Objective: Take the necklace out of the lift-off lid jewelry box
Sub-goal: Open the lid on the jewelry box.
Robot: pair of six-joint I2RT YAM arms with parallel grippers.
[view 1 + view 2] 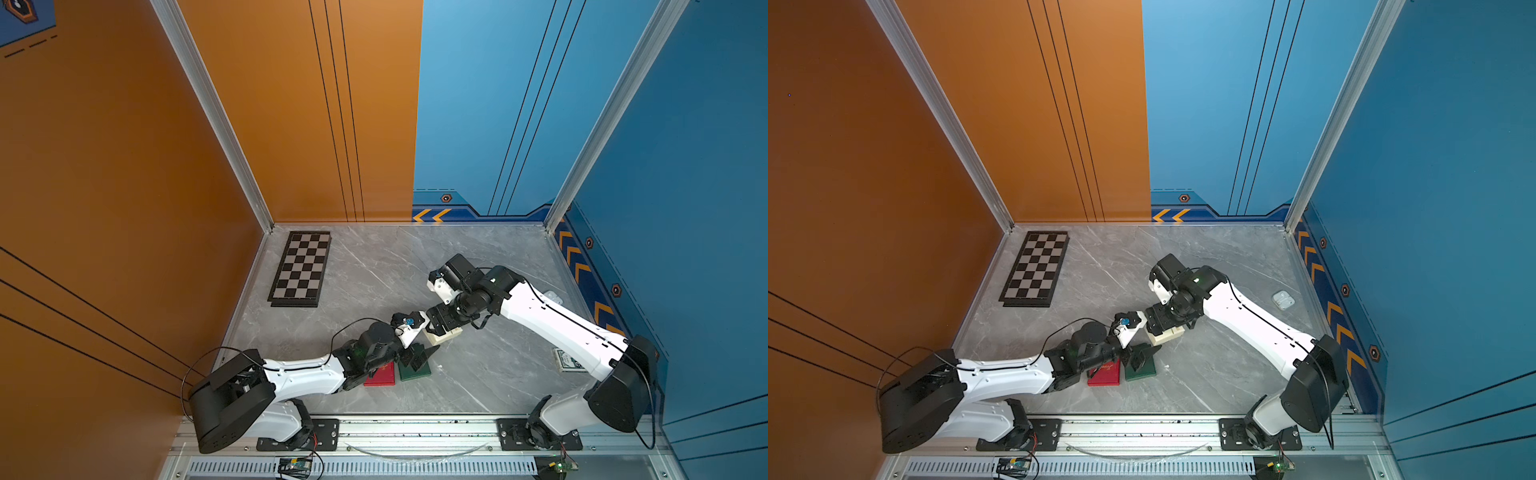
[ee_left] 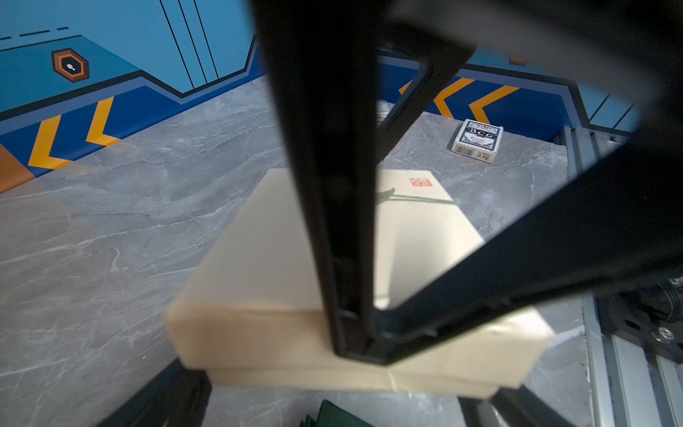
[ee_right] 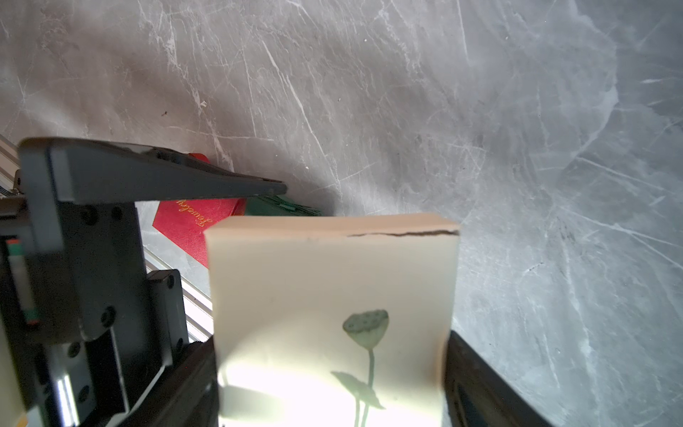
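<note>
Right wrist view: your right gripper (image 3: 329, 351) clamps the cream jewelry box (image 3: 332, 281) by its sides (lid on, necklace hidden). In both top views the box sits near the middle of the table (image 1: 353, 270); your left gripper (image 1: 422, 355) hangs spread and empty at its 7 o'clock, over a green box (image 1: 417, 374).
</note>
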